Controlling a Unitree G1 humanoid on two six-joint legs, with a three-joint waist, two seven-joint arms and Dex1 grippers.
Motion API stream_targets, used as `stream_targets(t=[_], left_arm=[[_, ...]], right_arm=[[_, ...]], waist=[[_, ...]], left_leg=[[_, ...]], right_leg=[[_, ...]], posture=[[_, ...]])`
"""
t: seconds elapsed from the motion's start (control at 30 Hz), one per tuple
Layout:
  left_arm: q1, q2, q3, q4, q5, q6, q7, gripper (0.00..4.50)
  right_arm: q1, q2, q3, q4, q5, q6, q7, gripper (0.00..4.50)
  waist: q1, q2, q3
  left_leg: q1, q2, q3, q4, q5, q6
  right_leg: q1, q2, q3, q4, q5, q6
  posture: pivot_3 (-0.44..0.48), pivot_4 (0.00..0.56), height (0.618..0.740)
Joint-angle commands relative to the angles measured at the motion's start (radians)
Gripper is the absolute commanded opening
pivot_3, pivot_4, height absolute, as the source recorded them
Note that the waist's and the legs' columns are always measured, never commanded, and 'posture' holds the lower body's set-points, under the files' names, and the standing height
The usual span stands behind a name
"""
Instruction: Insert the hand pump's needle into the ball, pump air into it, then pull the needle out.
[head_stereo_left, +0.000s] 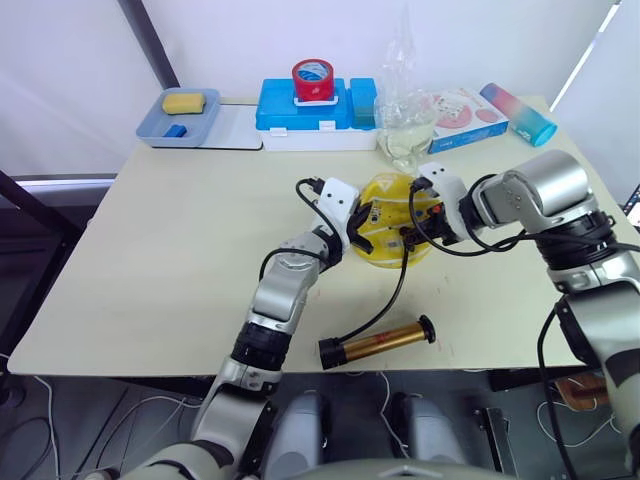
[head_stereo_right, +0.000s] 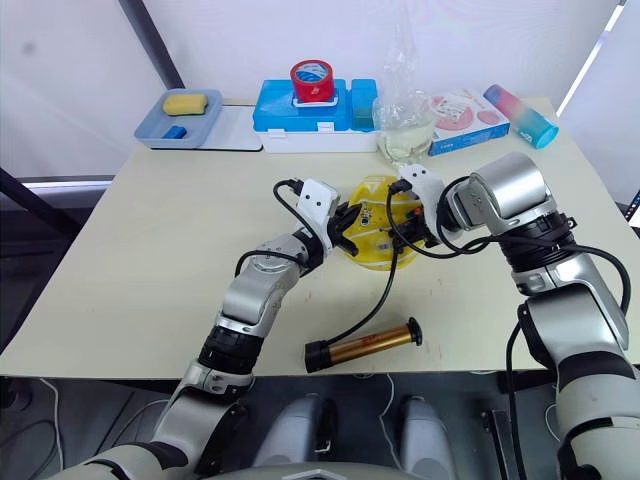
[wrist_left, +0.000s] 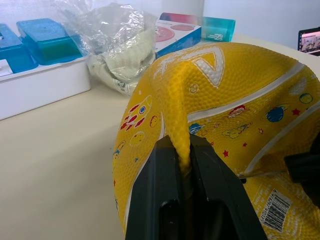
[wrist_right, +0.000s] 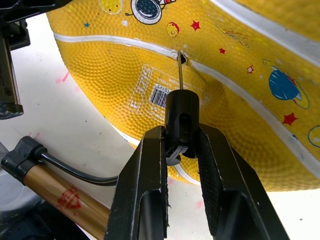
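**Not much readable text here, honestly**

The ball (wrist_right: 240, 95) has a white barcode label (wrist_right: 161, 95) at centre-left of the right wrist view, with tiny digits beside the bars, too small to make out. The same label (wrist_left: 274, 206) sits at lower right of the left wrist view, also unreadable. The hand pump (wrist_right: 55, 192), lower left, carries a red mark, just a shape to me. The teal cup (wrist_left: 216, 29), top right of the left wrist view, has lettering I can't read.
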Motion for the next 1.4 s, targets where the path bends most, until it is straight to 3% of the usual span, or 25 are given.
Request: stream_targets(t=[0.03,1.4], left_arm=[[0.004,0.0,0.004,0.026,0.009,-0.002,0.01,0.07],[0.004,-0.007,-0.001,0.046,0.006,0.002,0.004,0.07]], right_arm=[[0.005,-0.023,0.005,0.008,-0.033,0.006,-0.015,0.31],[0.032,-0.04,0.052,-0.044,-0.028,-0.006,0.008,0.31]], waist=[[0.0,0.0,0.0],[0.002,0.0,0.0]], left_leg=[[0.0,0.0,0.0,0.0,0.0,0.0],[0.0,0.0,0.0,0.0,0.0,0.0]], right_leg=[[0.0,0.0,0.0,0.0,0.0,0.0],[0.0,0.0,0.0,0.0,-0.001,-0.002]], posture=[[0.0,0.15,0.739],[0.0,0.15,0.739]])
